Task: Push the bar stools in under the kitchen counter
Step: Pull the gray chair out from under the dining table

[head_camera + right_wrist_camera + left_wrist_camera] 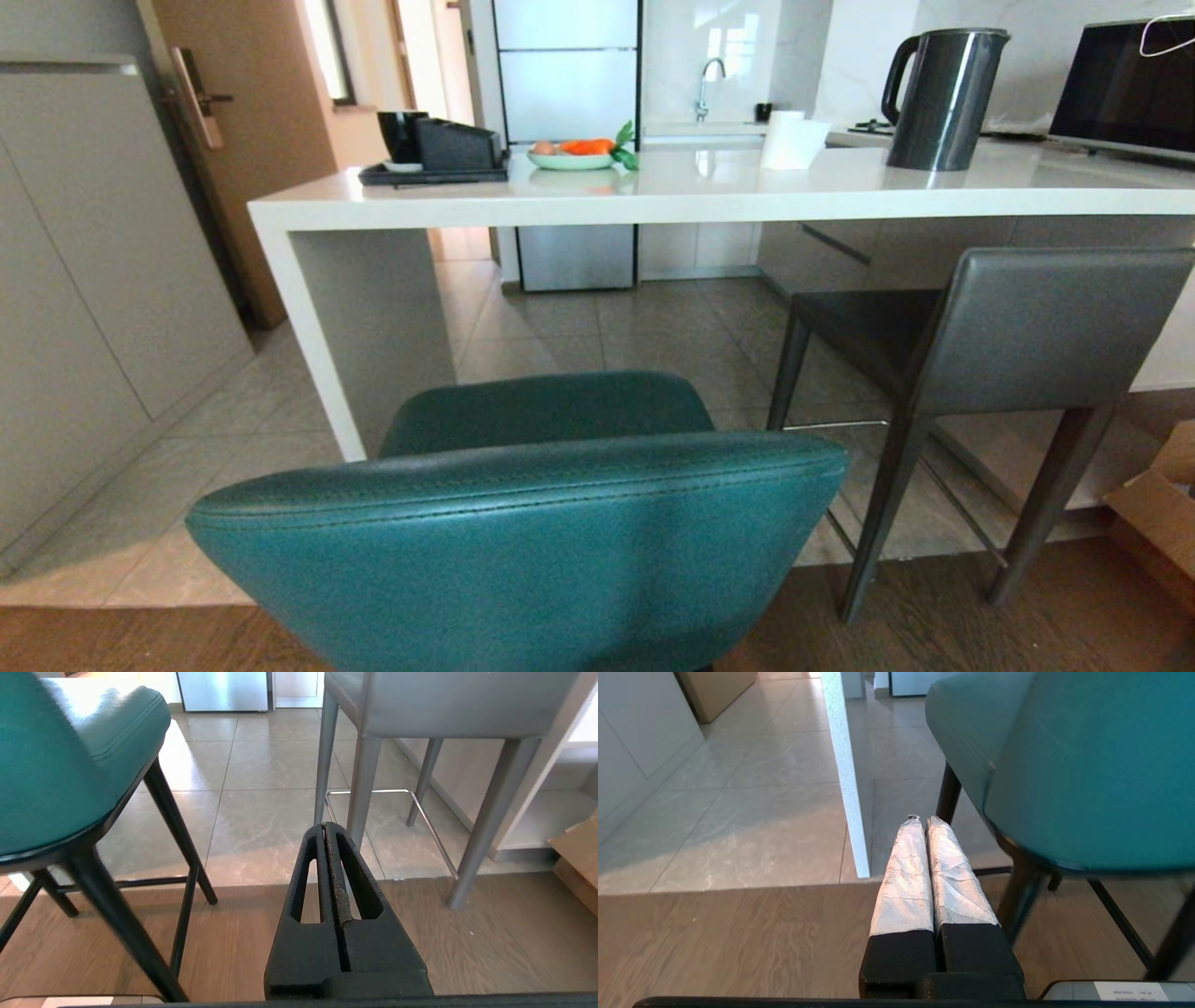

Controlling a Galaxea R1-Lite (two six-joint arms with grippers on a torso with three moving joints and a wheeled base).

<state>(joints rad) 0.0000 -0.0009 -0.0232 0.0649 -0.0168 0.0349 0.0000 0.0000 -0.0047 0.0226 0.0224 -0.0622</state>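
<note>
Both arms hang low — left claw (923, 820) with wrapped fingers pressed together, right claw (324, 826) likewise closed — gripping nothing.

A dark kettle (943, 98) stands as landmark. Left of it sit a white paper roll (792, 140), a plate of carrots (571, 155) and a black tray (434, 172). Right: a microwave (1125, 89).
</note>
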